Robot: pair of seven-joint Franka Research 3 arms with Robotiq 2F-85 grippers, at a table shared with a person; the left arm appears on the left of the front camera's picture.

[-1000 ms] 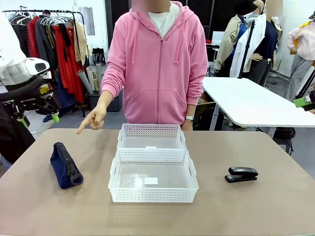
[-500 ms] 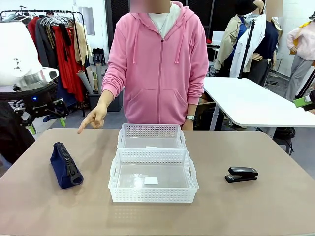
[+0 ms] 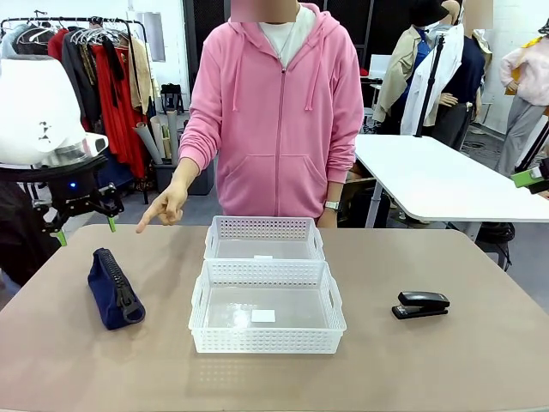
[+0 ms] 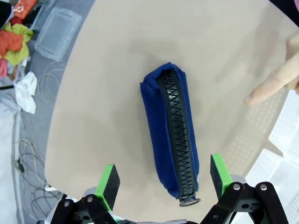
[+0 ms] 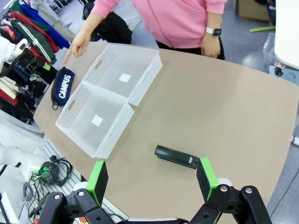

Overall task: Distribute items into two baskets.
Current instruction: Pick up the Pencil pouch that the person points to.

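While larger basket (image 3: 267,342) and smaller basket (image 3: 263,228) hold labels (image 3: 263,316), pouch (image 3: 114,290), stapler (image 3: 420,304) outside, left end effector (image 3: 86,230), right end effector (image 5: 152,172) apart.

The navy zip pouch (image 3: 115,289) sat on the left side of the table (image 3: 446,369), zipped shut, chunky black zipper facing up, white "CAMPUS" print along one side. Way over on the right was the little black stapler (image 3: 421,304), closed and lying flat, well apart from everything else. Smack in the middle were the two white lattice baskets with clear bottoms, lined up one behind the other and touching: the bigger basket (image 3: 267,342) nearer the robot, the smaller basket (image 3: 264,228) right behind it.
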